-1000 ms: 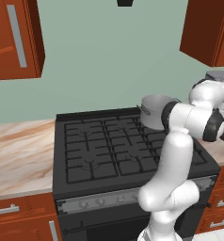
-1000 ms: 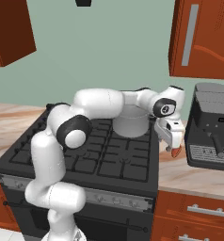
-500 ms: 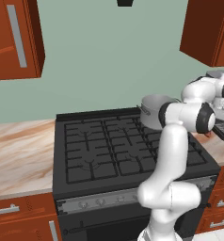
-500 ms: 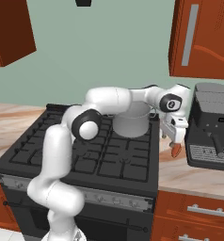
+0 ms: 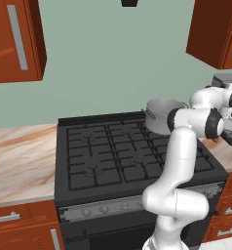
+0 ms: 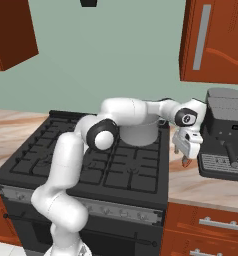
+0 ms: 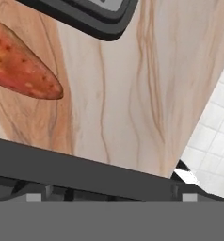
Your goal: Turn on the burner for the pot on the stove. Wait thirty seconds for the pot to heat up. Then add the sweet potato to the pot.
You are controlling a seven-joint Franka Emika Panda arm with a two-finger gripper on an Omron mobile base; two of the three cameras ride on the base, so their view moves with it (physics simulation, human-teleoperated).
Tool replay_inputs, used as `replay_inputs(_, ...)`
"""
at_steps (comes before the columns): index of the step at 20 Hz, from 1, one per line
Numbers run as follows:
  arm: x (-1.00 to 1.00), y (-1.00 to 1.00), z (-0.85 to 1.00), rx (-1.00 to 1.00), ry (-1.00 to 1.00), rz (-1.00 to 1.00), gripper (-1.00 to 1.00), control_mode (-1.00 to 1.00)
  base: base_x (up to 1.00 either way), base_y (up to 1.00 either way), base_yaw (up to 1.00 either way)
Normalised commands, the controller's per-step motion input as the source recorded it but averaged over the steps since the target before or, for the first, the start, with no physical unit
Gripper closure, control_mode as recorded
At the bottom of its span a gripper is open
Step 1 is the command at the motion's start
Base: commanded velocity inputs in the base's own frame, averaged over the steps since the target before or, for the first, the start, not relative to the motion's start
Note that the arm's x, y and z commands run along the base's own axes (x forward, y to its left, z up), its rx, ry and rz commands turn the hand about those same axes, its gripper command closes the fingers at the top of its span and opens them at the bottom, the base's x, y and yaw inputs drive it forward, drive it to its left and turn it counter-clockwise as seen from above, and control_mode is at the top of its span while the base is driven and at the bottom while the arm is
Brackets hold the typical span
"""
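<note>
The silver pot (image 5: 163, 115) (image 6: 139, 132) stands on the back right burner of the black stove (image 5: 113, 151) (image 6: 51, 150). My gripper (image 6: 188, 153) (image 7: 111, 197) hangs open, fingers down, over the narrow counter strip between the stove and the coffee machine. The orange-red sweet potato (image 7: 20, 66) (image 6: 185, 161) lies on that marble counter just below the fingers, off to one side of the gap in the hand view and not touched. In the left base view the hand shows in part at the right edge. The silver knob strip (image 5: 106, 210) (image 6: 116, 212) runs along the stove's front.
A dark grey coffee machine (image 6: 228, 135) (image 7: 92, 14) stands on the counter (image 6: 211, 182) right of the gripper, very close. The stove's black side edge (image 7: 85, 172) borders the strip. Wooden cabinets (image 6: 216, 40) hang above. Marble counter (image 5: 20, 156) stretches left of the stove.
The arm has stretched further to the right. The hand has shifted slightly right and down over the counter strip beside the coffee machine.
</note>
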Motion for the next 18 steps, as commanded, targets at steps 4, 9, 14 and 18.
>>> replay_inputs(4, 0.14, 0.0, -0.02, -0.04, -0.11, 0.03, -1.0, -1.0, 0.0, 0.0, 0.0)
replay_inputs(9, 0.24, 0.0, -0.05, -0.06, -0.1, 0.06, -1.0, -1.0, 0.0, 0.0, 0.0)
replay_inputs(14, 0.13, 0.0, -0.28, -0.07, -0.09, 0.13, -1.0, -1.0, 0.0, 0.0, 0.0)
replay_inputs(18, 0.12, -0.03, -0.26, -0.09, -0.06, 0.14, -1.0, -1.0, 0.0, 0.0, 0.0)
